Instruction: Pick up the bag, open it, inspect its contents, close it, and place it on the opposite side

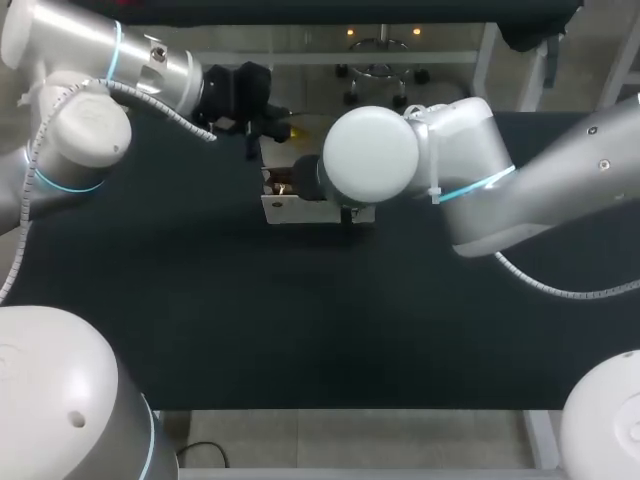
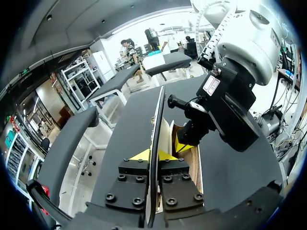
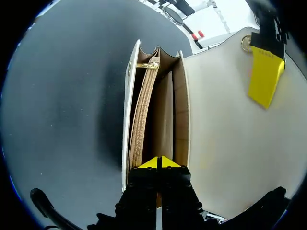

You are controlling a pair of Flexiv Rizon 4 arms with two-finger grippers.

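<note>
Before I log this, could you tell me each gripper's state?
Left gripper: shut on the flap of the cream leather bag.
Right gripper: shut, inside the bag.

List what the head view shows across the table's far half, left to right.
left arm → left gripper → bag → right arm

Arms silver-white, domed joint caps, cyan light rings. Left arm [image 1: 90, 110] at 10 o'clock, right arm [image 1: 470, 160] at 3 o'clock. Each trails white coiled conduit [image 1: 170, 112]. Left gripper [image 2: 153, 155] and right gripper [image 3: 158, 162] are black, with screws [image 2: 111, 197] and yellow tips.
</note>
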